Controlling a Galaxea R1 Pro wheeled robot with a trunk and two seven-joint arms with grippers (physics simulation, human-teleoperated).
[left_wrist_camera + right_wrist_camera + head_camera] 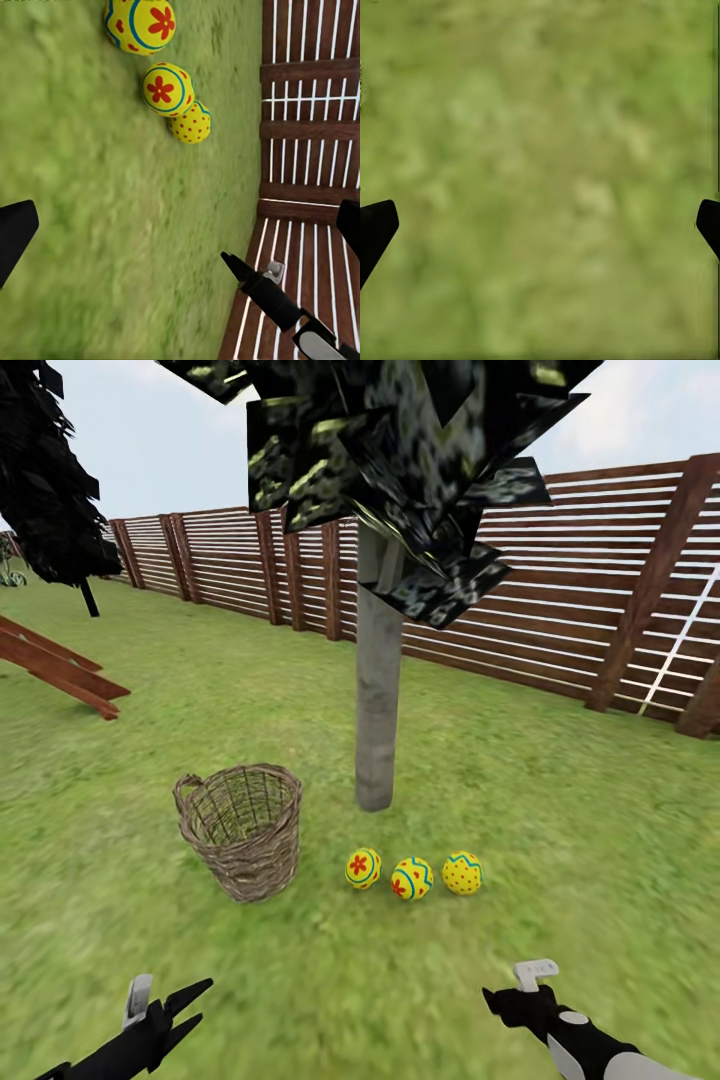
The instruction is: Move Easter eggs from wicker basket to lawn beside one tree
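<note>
The wicker basket stands upright on the lawn, and through its open weave I see no egg inside it. The three Easter eggs lie on the grass in a short row just beside the basket, near the foot of the tree with the pale grey trunk. The egg closest to the basket is apart from it; the middle egg and the far egg look almost touching. In the left wrist view the same eggs lie in a line on the grass, with the wooden fence behind them.

The left claw hangs low over the grass with its fingers spread and holds nothing. The right claw is also low over the lawn, well apart from the eggs; its dark fingertips stand wide apart above bare grass, and nothing is between them.
</note>
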